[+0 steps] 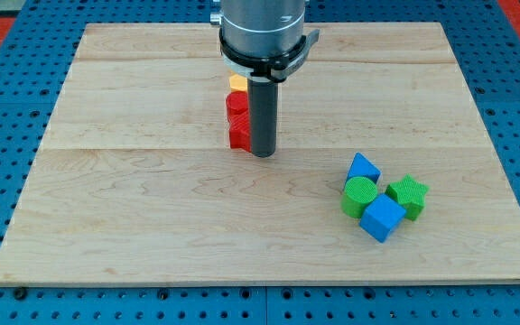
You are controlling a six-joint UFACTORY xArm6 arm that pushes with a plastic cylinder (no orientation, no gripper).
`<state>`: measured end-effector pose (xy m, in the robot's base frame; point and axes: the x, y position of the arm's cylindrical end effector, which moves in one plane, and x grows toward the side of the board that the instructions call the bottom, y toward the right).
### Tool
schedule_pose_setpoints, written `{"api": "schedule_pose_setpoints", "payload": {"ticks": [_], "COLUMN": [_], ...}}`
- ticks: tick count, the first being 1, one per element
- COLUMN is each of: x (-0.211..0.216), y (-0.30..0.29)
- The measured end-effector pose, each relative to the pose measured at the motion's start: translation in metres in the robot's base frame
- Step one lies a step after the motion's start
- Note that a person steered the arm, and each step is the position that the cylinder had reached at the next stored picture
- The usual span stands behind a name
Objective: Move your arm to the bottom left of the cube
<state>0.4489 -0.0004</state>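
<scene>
On the wooden board, in the one camera view, my tip rests near the middle, a little toward the view's top. There is no claw on this arm, only a plain rod, so nothing is clenched, released or grasped.

Just to the view's left of the rod, touching or nearly touching it, sits a column of blocks: a yellow block at the top, partly hidden under the arm's housing, then a red block and a second red block below it. Their shapes are hard to make out behind the rod. They look lined up as if pressed along the rod's side.

The blue cube lies well apart, toward the view's bottom right, packed into a tight cluster. It touches the green cylinder at its upper left and the green star at its upper right; a blue triangle sits above the cylinder.

I judge the task barely begun: my tip must travel down and right to the bare wood at the cube's lower left, without nudging the cylinder.

No containers are present; nothing holds anything.
</scene>
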Motion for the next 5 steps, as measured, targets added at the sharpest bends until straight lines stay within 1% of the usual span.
{"api": "schedule_pose_setpoints", "payload": {"ticks": [3,4,5], "x": [0.062,0.098,0.114], "y": [-0.008,-0.002,-0.002]}}
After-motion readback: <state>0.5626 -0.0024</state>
